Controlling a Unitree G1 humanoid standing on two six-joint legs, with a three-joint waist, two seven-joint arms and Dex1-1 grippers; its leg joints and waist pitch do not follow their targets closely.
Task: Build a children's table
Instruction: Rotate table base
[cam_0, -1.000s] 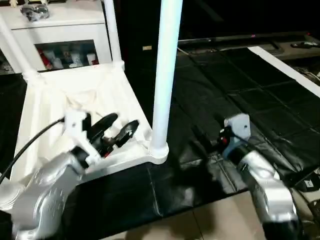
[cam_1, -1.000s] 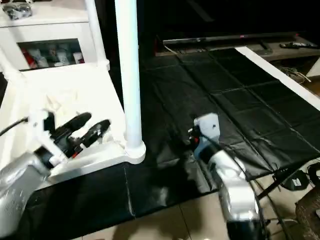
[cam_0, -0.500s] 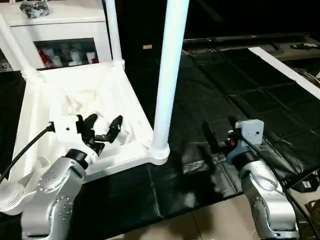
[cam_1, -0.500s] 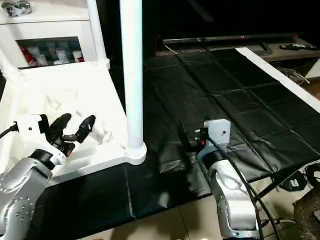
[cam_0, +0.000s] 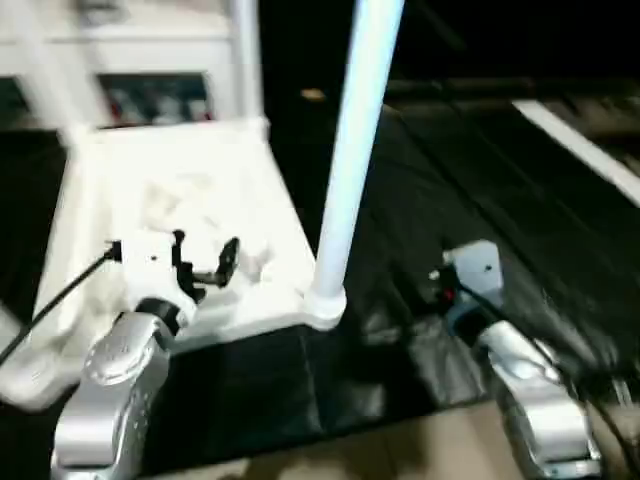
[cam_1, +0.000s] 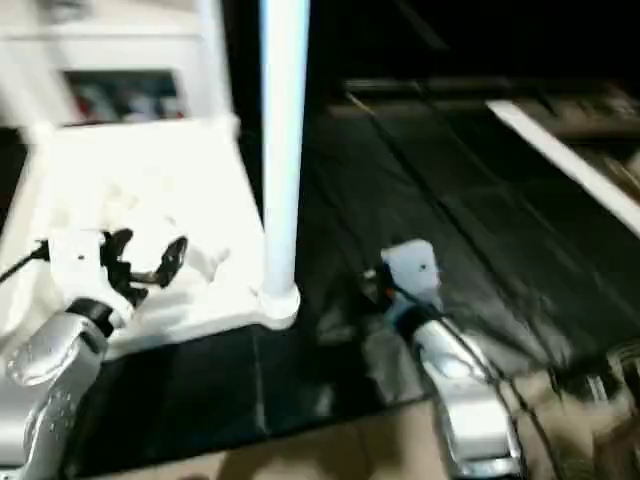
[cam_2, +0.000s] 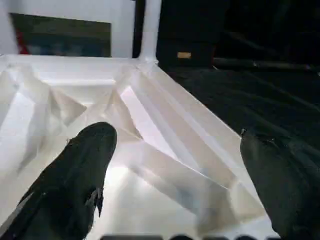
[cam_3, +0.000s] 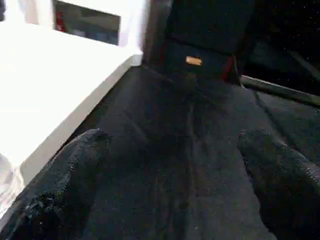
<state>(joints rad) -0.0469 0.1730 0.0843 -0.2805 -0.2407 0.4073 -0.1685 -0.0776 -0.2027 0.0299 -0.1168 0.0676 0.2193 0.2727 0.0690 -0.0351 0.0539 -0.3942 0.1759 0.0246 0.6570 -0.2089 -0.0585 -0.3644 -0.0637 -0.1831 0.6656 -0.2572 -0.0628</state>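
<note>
A: So, starting nearest: the left hand (cam_0: 205, 262) hangs over the near part of the upturned children's table (cam_0: 120, 200), its two black fingers (cam_2: 82, 170) spread wide with nothing between them. The right hand (cam_3: 170, 165) is likewise spread and empty, over the black mat (cam_0: 440, 200) to the right of the table.

B: And the table itself?

A: It lies top down on the mat. A leg (cam_0: 352, 150) stands upright in the near right corner socket (cam_0: 325, 303), another (cam_0: 245, 60) at the far right corner, and a third (cam_0: 40, 80) rises at the far left. The white cabinet (cam_1: 120, 60) sits behind.

B: How would it handle, do you think?

A: Light, I'd judge: thin moulded plastic, hollow legs. Stiff enough thanks to the ribs (cam_2: 165, 170) underneath, but smooth and probably slippery, and a standing leg could lever loose if knocked.

B: Where to take hold, then?

A: For the top, a rib or the rim wall near a corner, where thin edges suit two fingers. For a leg, low down near its socket, squeezing across the round.
</note>
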